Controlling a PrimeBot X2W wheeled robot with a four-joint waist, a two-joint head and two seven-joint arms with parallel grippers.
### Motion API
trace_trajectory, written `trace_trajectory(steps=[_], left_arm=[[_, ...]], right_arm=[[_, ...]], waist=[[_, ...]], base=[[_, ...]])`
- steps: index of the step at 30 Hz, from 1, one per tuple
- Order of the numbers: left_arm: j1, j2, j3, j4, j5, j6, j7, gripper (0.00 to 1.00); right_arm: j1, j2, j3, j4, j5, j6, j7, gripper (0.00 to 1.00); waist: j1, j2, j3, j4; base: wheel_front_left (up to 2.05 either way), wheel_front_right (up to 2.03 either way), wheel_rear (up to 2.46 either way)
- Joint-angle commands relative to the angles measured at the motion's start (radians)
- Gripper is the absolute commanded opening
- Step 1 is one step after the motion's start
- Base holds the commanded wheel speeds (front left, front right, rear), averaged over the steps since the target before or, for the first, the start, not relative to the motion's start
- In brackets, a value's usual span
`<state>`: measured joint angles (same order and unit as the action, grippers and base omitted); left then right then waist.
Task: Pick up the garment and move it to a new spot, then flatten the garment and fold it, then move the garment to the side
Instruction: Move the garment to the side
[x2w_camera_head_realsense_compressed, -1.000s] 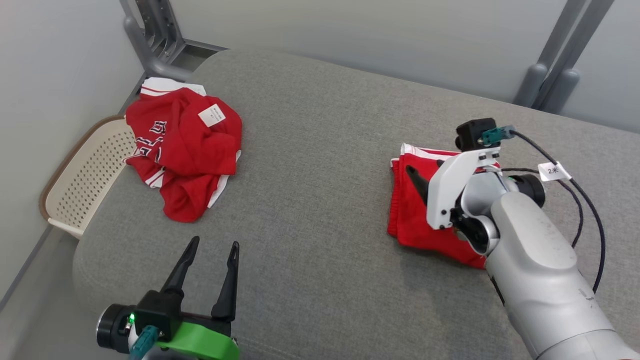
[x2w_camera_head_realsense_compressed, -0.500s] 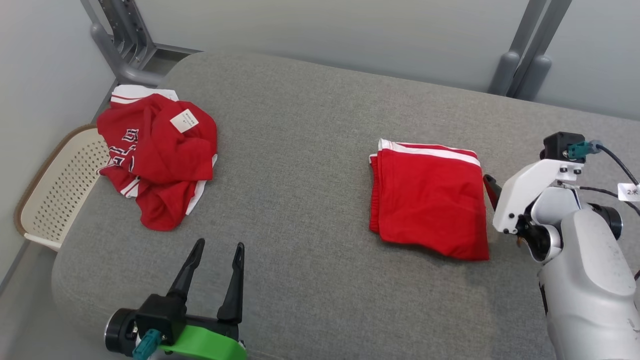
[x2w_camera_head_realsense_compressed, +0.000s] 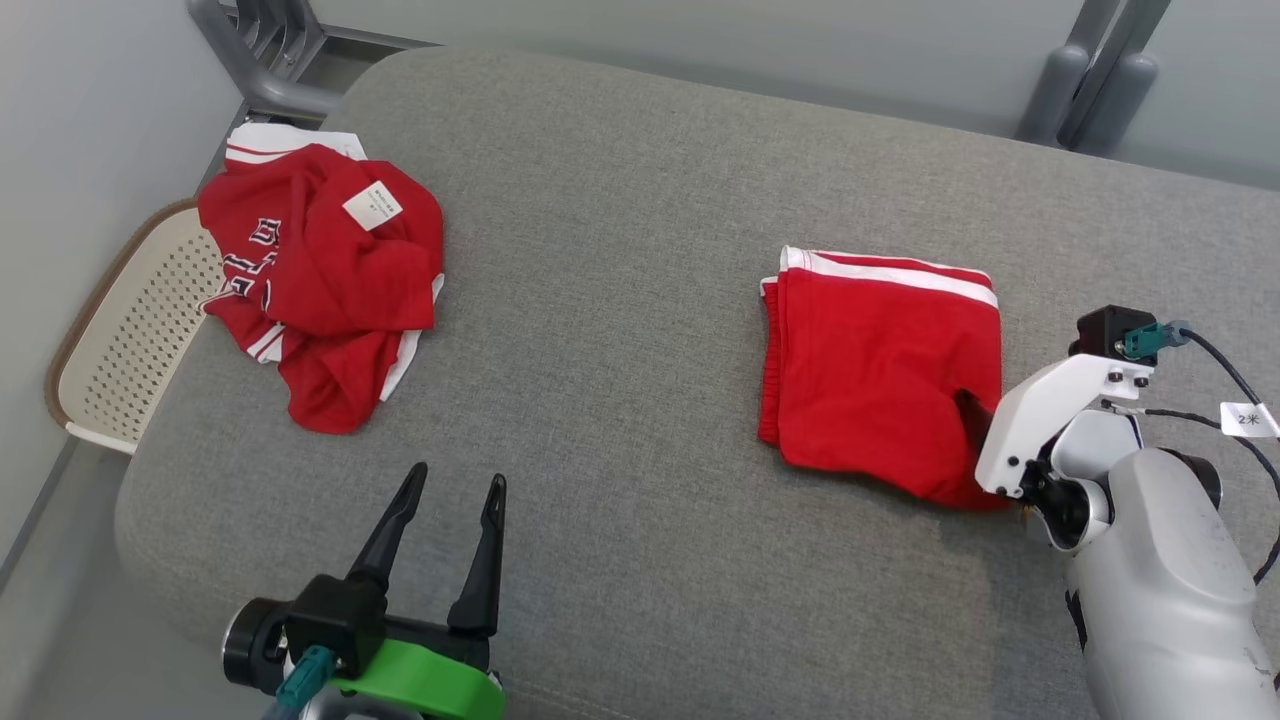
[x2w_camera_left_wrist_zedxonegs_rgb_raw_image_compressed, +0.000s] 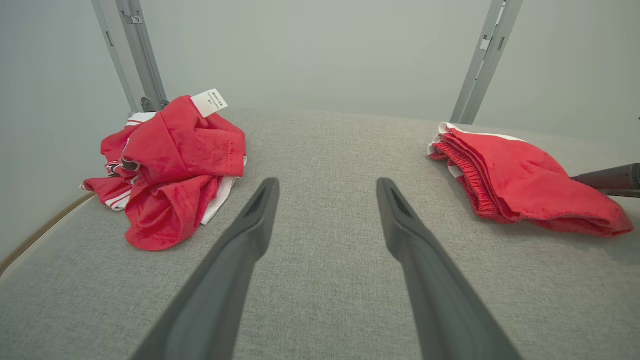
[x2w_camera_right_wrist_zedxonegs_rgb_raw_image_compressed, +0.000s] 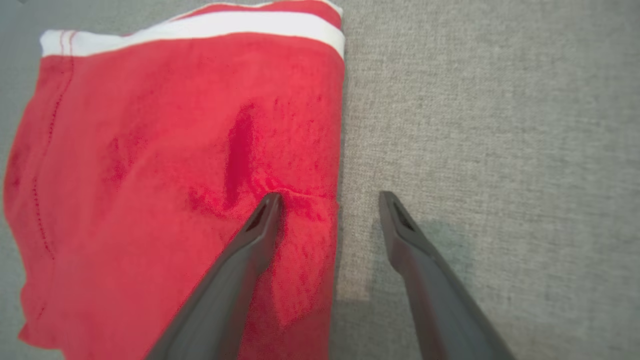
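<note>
**Folded garment lies at the side; task judged near complete**

The folded red garment (x2w_camera_head_realsense_compressed: 880, 370) lies flat at 3 o'clock on the grey cushion (x2w_camera_head_realsense_compressed: 620, 250), white stripe at its far edge and layers stacked evenly. Folding appears done, and its position suggests the move to the side is done or nearly so.

The right end effector (x2w_camera_right_wrist_zedxonegs_rgb_raw_image_compressed: 330, 196) has its fingers apart, clamped on nothing. One finger rests on the garment's near right edge; the other is over bare cushion beside it.

The left end effector (x2w_camera_head_realsense_compressed: 457, 475) stands apart and empty at 7 o'clock, well clear of the cloth.

A crumpled red garment (x2w_camera_head_realsense_compressed: 320, 280) lies unfolded at 10 o'clock beside a perforated basket (x2w_camera_head_realsense_compressed: 120, 340).
</note>
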<state>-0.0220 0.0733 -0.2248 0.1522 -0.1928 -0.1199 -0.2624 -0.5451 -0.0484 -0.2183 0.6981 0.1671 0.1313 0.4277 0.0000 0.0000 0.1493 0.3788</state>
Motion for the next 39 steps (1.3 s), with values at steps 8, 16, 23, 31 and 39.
trace_trajectory(steps=[8, 16, 23, 31, 39], left_arm=[[-0.032, -0.009, 0.001, 0.009, 0.009, -0.007, -0.003, 1.0], [-0.026, -0.01, 0.022, 0.003, 0.012, -0.008, -0.003, 1.0], [-0.031, -0.005, 0.048, -0.022, 0.027, -0.005, -0.003, 1.0], [-0.054, 0.009, 0.079, -0.061, 0.04, -0.005, -0.003, 1.0], [-0.1, 0.031, 0.071, -0.083, 0.053, -0.009, -0.003, 1.0]], right_arm=[[-0.071, -0.001, 0.06, 0.144, 0.004, -0.001, -0.043, 0.0], [-0.09, -0.008, 0.033, 0.131, -0.086, -0.002, -0.047, 0.0], [-0.059, -0.005, 0.011, 0.028, -0.173, -0.001, 0.005, 0.0], [-0.01, -0.034, 0.1, -0.134, -0.232, -0.001, 0.118, 0.0], [-0.038, -0.177, 0.255, -0.232, -0.148, -0.001, 0.167, 0.0]], waist=[[0.0, 0.0, 0.031, 0.017], [0.0, 0.0, 0.02, -0.043], [0.0, 0.0, 0.018, -0.158], [0.0, 0.0, 0.055, -0.31], [0.0, 0.0, 0.138, -0.42]], base=[[0.0, 0.0, 0.0], [0.0, 0.0, 0.0], [0.0, 0.0, 0.0], [0.0, 0.0, 0.0], [0.0, 0.0, 0.0]])
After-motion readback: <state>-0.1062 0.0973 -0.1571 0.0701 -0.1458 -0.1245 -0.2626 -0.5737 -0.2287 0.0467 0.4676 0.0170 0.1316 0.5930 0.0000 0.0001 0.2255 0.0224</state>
